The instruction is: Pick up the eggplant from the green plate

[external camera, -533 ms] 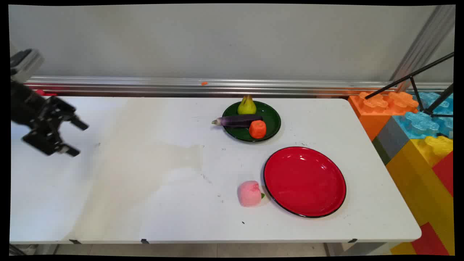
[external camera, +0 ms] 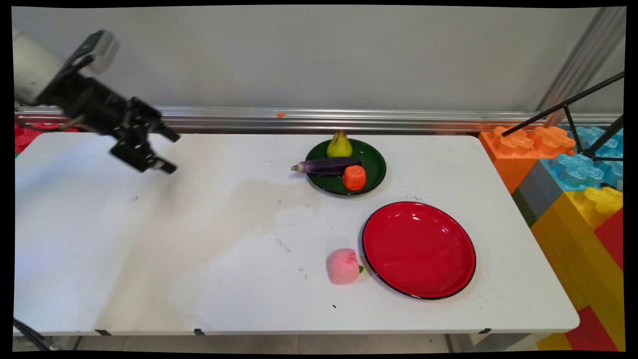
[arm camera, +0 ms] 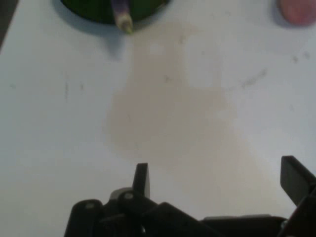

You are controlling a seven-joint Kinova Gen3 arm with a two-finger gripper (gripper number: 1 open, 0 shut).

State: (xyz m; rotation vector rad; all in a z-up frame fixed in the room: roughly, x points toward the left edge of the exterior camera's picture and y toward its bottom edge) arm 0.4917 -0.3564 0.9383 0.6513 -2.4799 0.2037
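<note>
Table: white table (external camera: 209, 259), stained, against a grey wall.
Arm: gripper (external camera: 172, 151) raised over the far left corner, tilted rightward, fingers spread, empty.
Nearest: eggplant (external camera: 326, 165) on green plate (external camera: 375, 164), well apart.

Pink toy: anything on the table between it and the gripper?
Nothing visible. The open gripper hovers at the table's far left; the pink toy sits near the front, beside the red plate. Only bare tabletop between.

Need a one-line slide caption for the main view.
Open gripper above the white table's far-left corner; green plate of toy produce, empty red plate right.
</note>
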